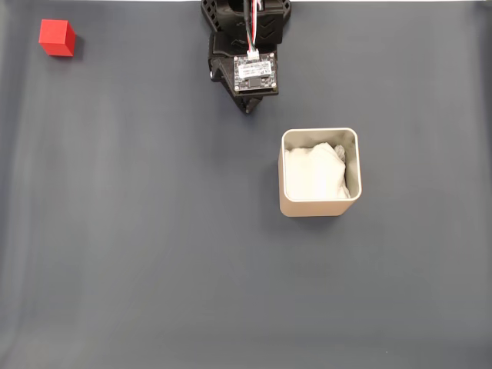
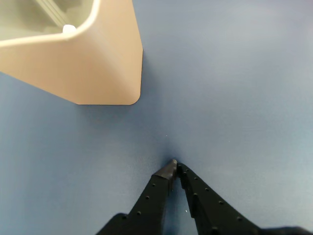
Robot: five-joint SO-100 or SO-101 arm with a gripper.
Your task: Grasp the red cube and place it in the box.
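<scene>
The red cube [image 1: 57,38] sits at the far upper left of the fixed view on the dark surface [image 1: 154,231], its faces turned slightly off square to the picture edges and with no long axis, well apart from the box [image 1: 318,207] at centre right. The box stands upright, mouth up, holding crumpled white padding [image 1: 314,173]; in the wrist view its top is cut off by the frame. The tool [image 2: 175,165] is empty, tips pinched together above bare surface

Black arm [image 1: 247,46] reaching in from the fixed view's top edge, gripper [image 2: 174,165] pointing down, fingertips pressed together, holding nothing
</scene>
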